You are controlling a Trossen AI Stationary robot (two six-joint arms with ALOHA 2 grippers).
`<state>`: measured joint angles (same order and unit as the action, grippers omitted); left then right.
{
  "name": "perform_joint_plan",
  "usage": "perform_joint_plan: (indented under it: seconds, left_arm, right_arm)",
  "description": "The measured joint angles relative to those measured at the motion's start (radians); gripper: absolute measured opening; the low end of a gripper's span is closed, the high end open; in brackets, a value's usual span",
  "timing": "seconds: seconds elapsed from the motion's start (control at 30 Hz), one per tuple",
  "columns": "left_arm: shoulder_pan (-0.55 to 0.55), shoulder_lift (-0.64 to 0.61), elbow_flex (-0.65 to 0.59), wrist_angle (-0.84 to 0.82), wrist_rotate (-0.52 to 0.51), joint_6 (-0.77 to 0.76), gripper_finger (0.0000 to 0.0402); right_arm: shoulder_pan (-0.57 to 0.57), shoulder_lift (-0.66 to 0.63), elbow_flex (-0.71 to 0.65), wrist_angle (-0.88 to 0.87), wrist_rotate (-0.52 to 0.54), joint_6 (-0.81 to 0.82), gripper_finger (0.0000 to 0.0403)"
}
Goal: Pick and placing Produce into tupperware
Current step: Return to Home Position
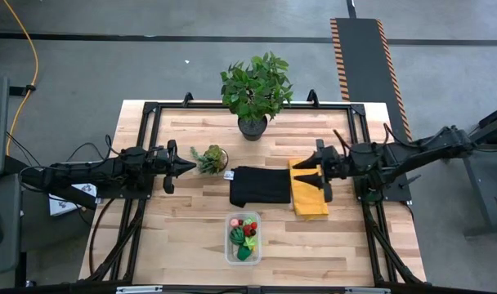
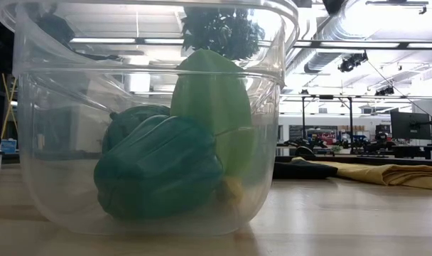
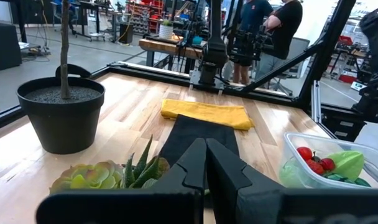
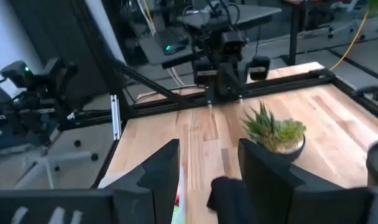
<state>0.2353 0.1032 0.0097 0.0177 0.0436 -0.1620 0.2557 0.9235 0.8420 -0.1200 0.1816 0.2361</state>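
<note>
1. Light wooden bench [image 1: 191, 237]: both arms hang over its middle band, well apart from the container.
2. Right pincer [image 1: 304, 173]: fingers partly open, empty, above the folded yellow cloth [image 1: 312, 204].
3. Left pincer [image 1: 188, 164]: fingers pressed together, holding nothing, just beside the small potted succulent [image 1: 211, 158].
4. Clear, lidless, rounded-corner plastic tupperware [image 1: 227, 237]: it stands near the bench's front edge. It is probably light, thin-walled and slick, so take it by a long rim.
5. Small toy produce [image 1: 244, 237], green, lime-green and red: it is heaped inside the tupperware. It looks light, stiff and smooth, so pinch each piece across its narrowest part. None seems left outside, though a small piece could hide.
</note>
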Motion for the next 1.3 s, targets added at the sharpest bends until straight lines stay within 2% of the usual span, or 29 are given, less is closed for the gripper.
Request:
perform_joint_plan:
  seconds: [0.2,0.4,0.5,0.73,1.13,1.3]
  left_arm:
    - [0.0,0.0,0.0,0.0,0.0,0.0,0.0003]
    - [0.0,0.0,0.0,0.0,0.0,0.0,0.0003]
    - [0.0,0.0,0.0,0.0,0.0,0.0,0.0003]
    - [0.0,0.0,0.0,0.0,0.0,0.0,0.0003]
    - [0.0,0.0,0.0,0.0,0.0,0.0,0.0003]
    - [0.0,0.0,0.0,0.0,0.0,0.0,0.0003]
  right_arm:
    - [-0.052,-0.194,-0.257,0.151,0.0,0.037,0.0154]
    - [-0.134,-0.328,-0.437,0.27,-0.002,0.057,0.0154]
    - [-0.183,-0.384,-0.513,0.318,-0.043,0.076,0.0154]
    - [-0.254,-0.478,-0.63,0.386,-0.148,0.08,0.0154]
    - [-0.255,-0.618,-0.78,0.439,-0.164,0.07,0.0154]
    - [-0.255,-0.662,-0.809,0.443,-0.2,-0.023,0.0153]
